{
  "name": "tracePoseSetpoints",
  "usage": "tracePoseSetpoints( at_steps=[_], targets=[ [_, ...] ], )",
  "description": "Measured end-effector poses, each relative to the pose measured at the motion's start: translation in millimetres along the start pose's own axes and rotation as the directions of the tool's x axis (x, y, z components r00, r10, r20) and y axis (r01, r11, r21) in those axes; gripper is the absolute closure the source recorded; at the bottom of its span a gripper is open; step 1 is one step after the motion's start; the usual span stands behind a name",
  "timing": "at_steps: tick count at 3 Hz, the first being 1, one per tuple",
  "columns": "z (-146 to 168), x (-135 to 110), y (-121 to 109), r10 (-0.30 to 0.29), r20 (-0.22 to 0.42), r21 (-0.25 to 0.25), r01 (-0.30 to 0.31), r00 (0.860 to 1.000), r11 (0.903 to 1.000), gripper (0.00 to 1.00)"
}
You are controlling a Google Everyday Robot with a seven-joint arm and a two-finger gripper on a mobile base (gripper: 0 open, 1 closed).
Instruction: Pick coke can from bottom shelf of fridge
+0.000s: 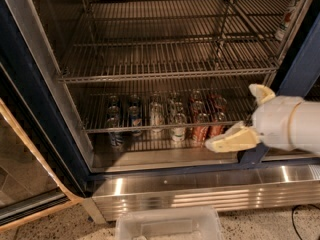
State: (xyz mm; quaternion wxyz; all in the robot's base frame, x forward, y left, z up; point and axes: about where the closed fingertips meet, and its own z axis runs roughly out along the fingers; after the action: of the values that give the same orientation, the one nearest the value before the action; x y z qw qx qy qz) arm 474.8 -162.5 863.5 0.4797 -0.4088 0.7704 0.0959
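I see the gripper [231, 117] at the right edge of the fridge [31, 96], in front of the lower right corner of the opening; its two cream fingers [233, 140] are spread wide, one pointing up and the other reaching down and to the left; nothing is held between them. The lower finger's tip sits just beside the red cans, and I cannot tell whether it touches one.

The coke can [200, 133] stands on the bottom shelf [165, 157] near its right end, upright, at the front of a short file of red cans; a second file of red cans [216, 129] stands just beside it on the right. To its left along the same shelf I see a white-and-green can [178, 131], then pale cans [156, 117], then blue cans [116, 136] toward the left end; all stand under the lowest wire rack [165, 70]'s neighbour and are seen through its bars. A clear plastic bin [168, 225] lies on the floor below the fridge's front edge.
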Motion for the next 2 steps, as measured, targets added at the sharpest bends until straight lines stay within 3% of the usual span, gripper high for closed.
tracePoseSetpoints(
  at_steps=[1, 2],
  targets=[
    [25.5, 8.9, 13.2, 0.064, 0.093, 0.053, -0.070, 0.994, 0.9962, 0.00],
    [51.0, 8.7, 24.6, 0.114, 0.153, 0.030, -0.120, 0.982, 0.9924, 0.00]
  ],
)
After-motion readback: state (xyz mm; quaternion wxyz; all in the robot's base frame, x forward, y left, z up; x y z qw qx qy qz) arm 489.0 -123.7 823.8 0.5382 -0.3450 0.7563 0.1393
